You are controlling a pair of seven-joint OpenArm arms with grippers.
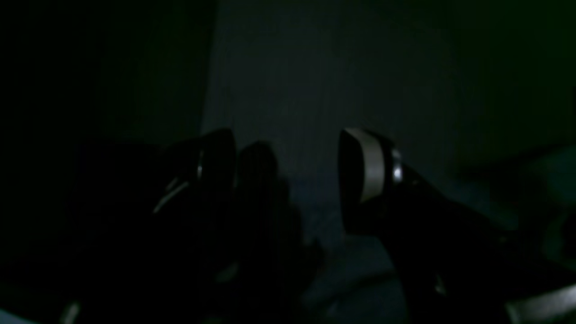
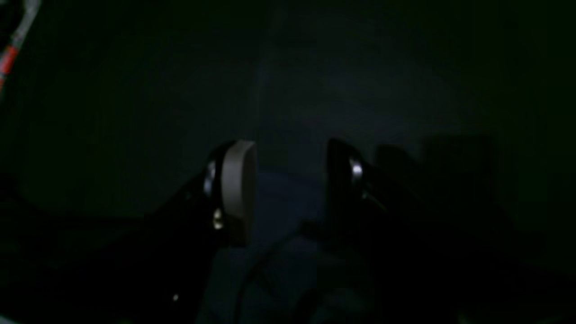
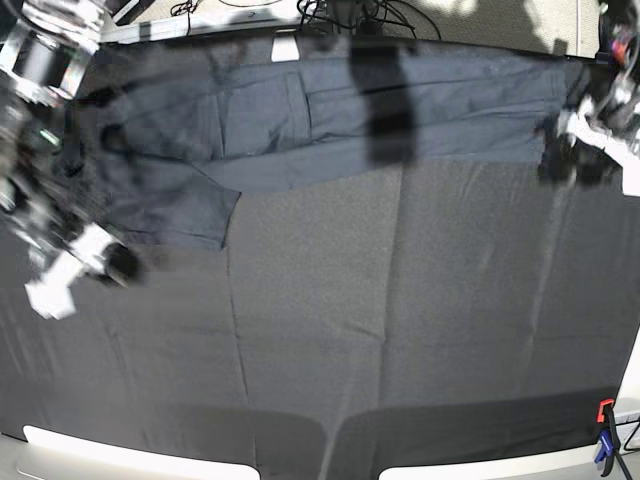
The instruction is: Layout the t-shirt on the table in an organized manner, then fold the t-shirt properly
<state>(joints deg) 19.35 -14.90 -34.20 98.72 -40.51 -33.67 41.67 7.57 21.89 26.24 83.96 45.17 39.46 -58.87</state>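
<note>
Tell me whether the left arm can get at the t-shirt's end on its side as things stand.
Probably yes. In the base view the left gripper hangs open right at the far end of the t-shirt, which lies stretched along the table. Nothing appears to stand between them, though the wrist view is too dark to confirm.

t-shirt (image 3: 330,110): dark charcoal-navy fabric, spread in a long band along the far edge of the table (image 3: 400,330), reaching from the left side almost to the right edge. Folded lengthwise, layered edges visible near the middle-left. One sleeve flap hangs down toward the near side at the left end, ending in a squared corner. Mostly flat, light creases. Table: wide, covered in matte black cloth with faint fold lines, pale edge visible at the near side
</note>
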